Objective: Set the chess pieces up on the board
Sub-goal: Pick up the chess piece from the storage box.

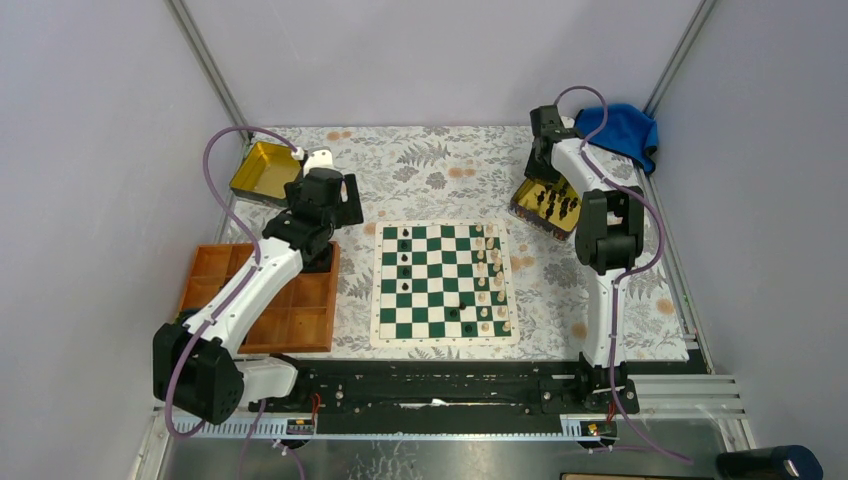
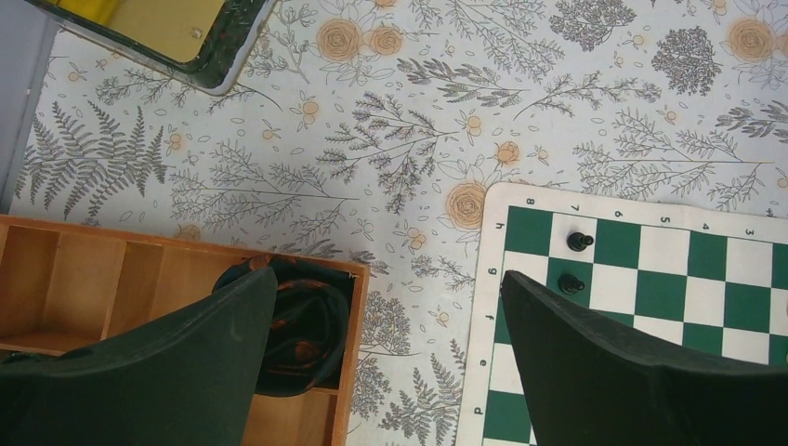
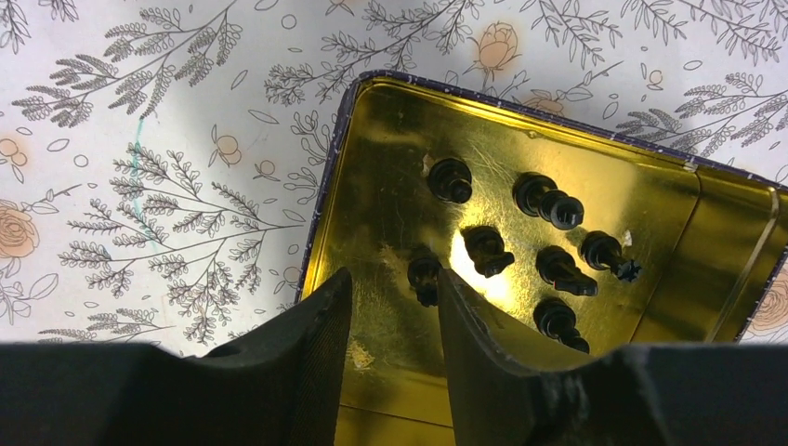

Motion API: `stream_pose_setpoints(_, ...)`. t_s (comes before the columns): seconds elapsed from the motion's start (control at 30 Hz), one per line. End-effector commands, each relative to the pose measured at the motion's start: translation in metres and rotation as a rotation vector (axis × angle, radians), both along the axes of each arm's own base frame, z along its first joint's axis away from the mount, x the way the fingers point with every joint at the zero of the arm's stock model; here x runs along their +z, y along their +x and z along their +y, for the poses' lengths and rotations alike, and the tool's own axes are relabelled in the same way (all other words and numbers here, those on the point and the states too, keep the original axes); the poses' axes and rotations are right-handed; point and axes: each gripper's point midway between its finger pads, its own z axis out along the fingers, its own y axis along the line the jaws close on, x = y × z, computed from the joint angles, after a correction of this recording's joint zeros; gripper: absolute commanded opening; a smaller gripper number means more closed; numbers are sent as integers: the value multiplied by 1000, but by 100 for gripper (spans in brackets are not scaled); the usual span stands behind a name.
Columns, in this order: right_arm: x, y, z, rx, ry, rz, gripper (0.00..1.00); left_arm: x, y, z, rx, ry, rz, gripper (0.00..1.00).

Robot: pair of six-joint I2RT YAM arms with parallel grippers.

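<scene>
We are only partway: a few black chess pieces (image 1: 403,258) stand on the board (image 1: 445,343) (cream pieces (image 1: 487,285) line its right side), several more lie in the gold tin (image 3: 390,167), where our right gripper (image 3: 395,283) straddles one, grasp impossible to tell, and our left gripper (image 2: 388,277) hangs wide open.

Green-and-white checked board (image 1: 428,300); black pieces (image 3: 558,269) in a gold tin (image 3: 390,186); orange tray (image 1: 300,320); floral-print cloth (image 2: 372,139); blue rag (image 1: 622,130).
</scene>
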Motion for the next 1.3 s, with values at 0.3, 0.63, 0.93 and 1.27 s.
stream_pose_setpoints(0.3,-11,-11,3,-2,10,18,43,13,12,-2,-6,-15,-47,99)
stream_pose_setpoints(0.63,-21,-13,1,-3,16,29,37,8,13,-5,-12,-22,-33,99)
stream_pose_setpoints(0.93,-22,-6,-3,-4,9,28,36,5,15,-6,-15,-19,-24,99)
stream_pose_setpoints(1.27,-27,-5,-8,-6,-2,41,26,2,16,-6,-14,-16,-15,99)
